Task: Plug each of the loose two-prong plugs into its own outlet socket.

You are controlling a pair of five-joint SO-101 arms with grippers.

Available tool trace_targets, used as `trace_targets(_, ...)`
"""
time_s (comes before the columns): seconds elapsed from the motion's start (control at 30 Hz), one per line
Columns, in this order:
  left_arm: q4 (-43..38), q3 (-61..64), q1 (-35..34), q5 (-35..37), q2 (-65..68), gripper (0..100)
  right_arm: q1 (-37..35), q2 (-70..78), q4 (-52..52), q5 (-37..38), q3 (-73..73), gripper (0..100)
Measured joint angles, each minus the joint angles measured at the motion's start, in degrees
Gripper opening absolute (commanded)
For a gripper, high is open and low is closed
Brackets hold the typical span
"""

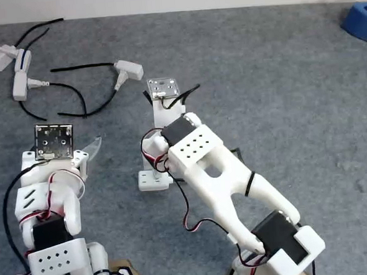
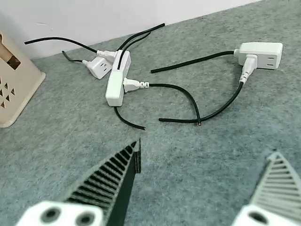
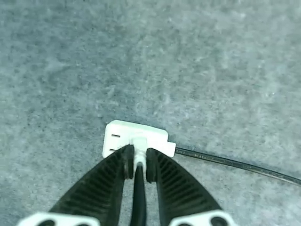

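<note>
My right gripper (image 3: 137, 157) is shut on a white two-prong plug (image 3: 138, 149) with a black cable, its front pressed against a white outlet socket (image 3: 135, 137) on the carpet. In the high view this socket (image 1: 154, 180) lies under the right arm. My left gripper (image 2: 202, 160) hangs open over bare carpet with nothing between its fingers. Beyond it lie a white socket (image 2: 260, 54) with a plug (image 2: 247, 66) in it, a long white socket (image 2: 115, 82) with a plug (image 2: 136, 85) in its side, and a third white socket (image 2: 96, 67).
Loose black cables (image 2: 188, 101) curl across the grey carpet between the sockets. A beige perforated basket (image 2: 11, 80) stands beside them by the wall. A blue container (image 1: 360, 21) sits at the far right corner.
</note>
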Motion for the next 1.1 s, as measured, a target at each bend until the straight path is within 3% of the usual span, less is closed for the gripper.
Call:
trace_targets(0.57, 0.0, 0.0, -0.1, 0.0, 0.0, 38, 0.2, 0.0, 6.3, 0.4, -0.9, 0.8)
trace_targets(1.1, -1.3, 0.0, -0.1, 0.0, 0.0, 38, 0.4, -1.8, -2.0, 1.1, 6.9, 0.8)
